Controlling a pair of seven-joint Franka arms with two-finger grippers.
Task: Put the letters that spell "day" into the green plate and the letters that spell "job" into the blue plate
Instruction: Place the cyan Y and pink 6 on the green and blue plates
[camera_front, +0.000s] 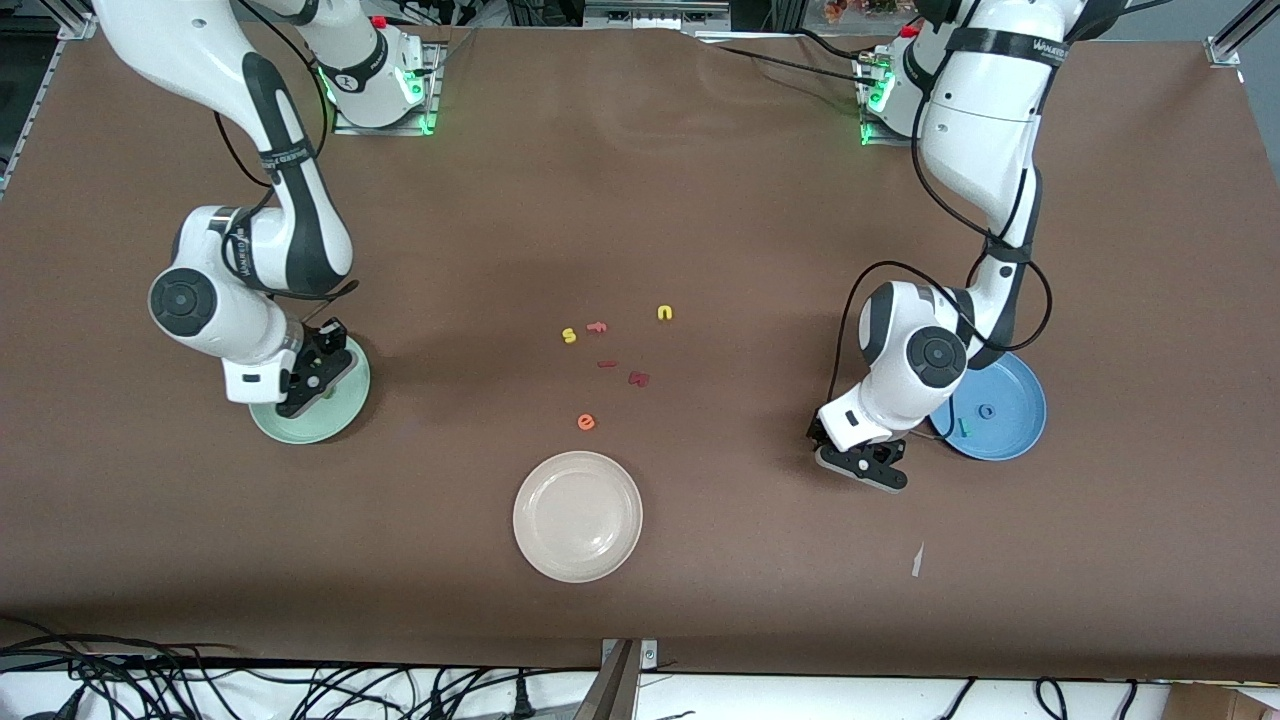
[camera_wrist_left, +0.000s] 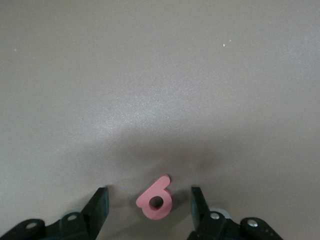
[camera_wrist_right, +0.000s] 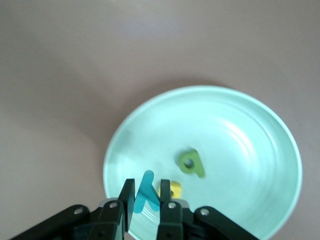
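Green plate (camera_wrist_right: 260, 150) holds green "a" (camera_wrist_right: 190, 163) and yellow "d" (camera_wrist_right: 172, 190); teal "y" (camera_wrist_right: 146, 192) pinched above it. Blue plate (camera_front: 1015, 425) holds "o" (camera_front: 987, 411), "j" (camera_front: 964, 428); pink "b" (camera_wrist_left: 156, 199) lies flat beside it.

We see even, bright overhead light on the brown desk (camera_front: 640, 180), with soft shadows pooling beside both arms. In the left wrist view a dim shadow surrounds the pink letter (camera_wrist_left: 155, 200). The green plate (camera_wrist_right: 250, 130) shows pale glare streaks, and its teal letter (camera_wrist_right: 146, 192) looks blurred.
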